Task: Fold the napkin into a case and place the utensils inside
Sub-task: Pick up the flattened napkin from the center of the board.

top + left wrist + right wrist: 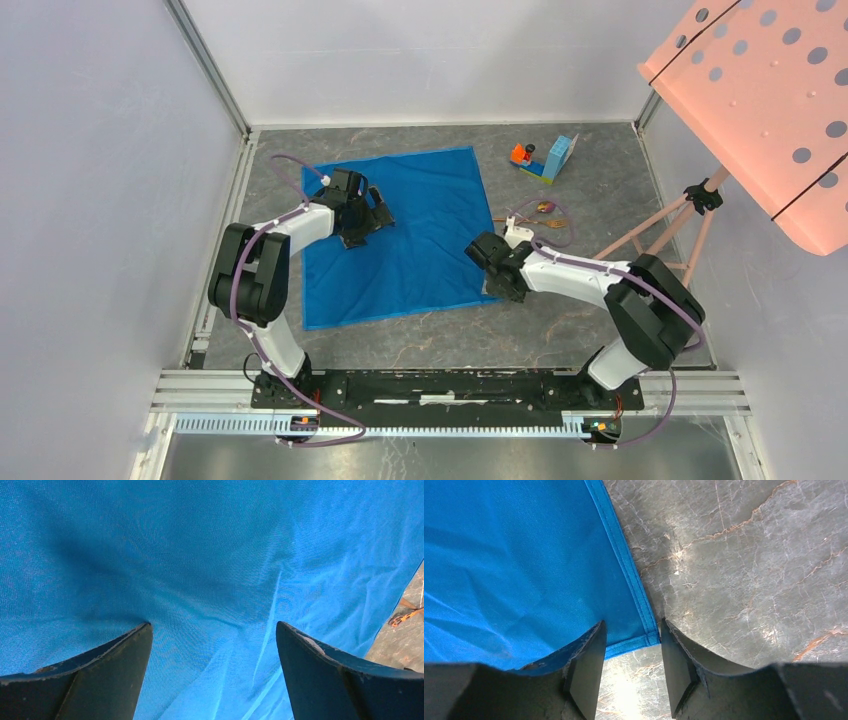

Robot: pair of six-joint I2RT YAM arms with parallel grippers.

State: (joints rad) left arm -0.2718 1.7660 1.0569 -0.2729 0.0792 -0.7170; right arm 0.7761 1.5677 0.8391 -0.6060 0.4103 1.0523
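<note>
The napkin (420, 235) lies spread flat on the grey marble table, a bright blue square. My left gripper (372, 222) hovers over its left part, open and empty. In the left wrist view the cloth (200, 555) fills the frame, lightly creased, and the left gripper (212, 626) has its fingers wide apart. My right gripper (490, 285) is at the napkin's near right corner. In the right wrist view the right gripper (632, 625) is open, with the hemmed corner (649, 637) between its fingertips. The copper-gold utensils (545, 208) lie on the table right of the napkin.
An orange-and-blue toy block piece (540, 160) stands at the back right. A tripod (690, 215) holding an orange perforated board (770, 110) is at the right. White walls enclose the table on three sides. The arms' rail (450, 385) runs along the near edge.
</note>
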